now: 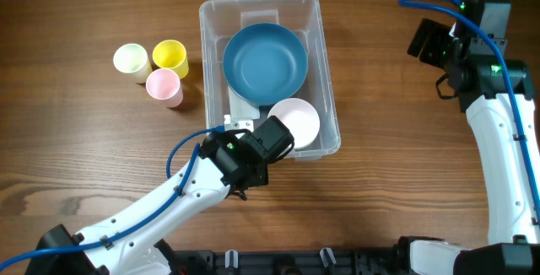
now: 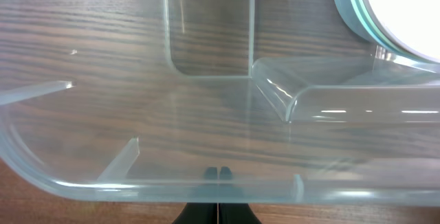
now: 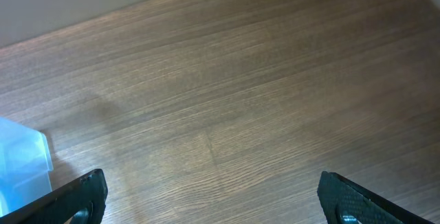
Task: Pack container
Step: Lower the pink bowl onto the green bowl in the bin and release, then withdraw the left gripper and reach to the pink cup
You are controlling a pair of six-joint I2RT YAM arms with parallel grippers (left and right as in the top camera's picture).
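Nearest the onlooker, the white left arm extends from the table's near edge. Its left gripper sits at the near wall of the large clear plastic rectangular container, by the near-left corner. In the left wrist view the two dark fingertips are pressed together with nothing between them, seen through the clear wall just below the rim. Whether they touch the plastic cannot be told.

The container stands upright around the middle of the brown wood-grain table, its long side running near to far. At its near end lies a small round white bowl, just beside the gripper. Behind it a larger round blue bowl fills the far half.

Left of the container and apart from it, three small plastic cups stand clustered: a pink cup nearest, then a yellow cup and a cream cup.

At the far right, well apart from the container, the right gripper hangs over bare wood, its jaws spread wide and empty.
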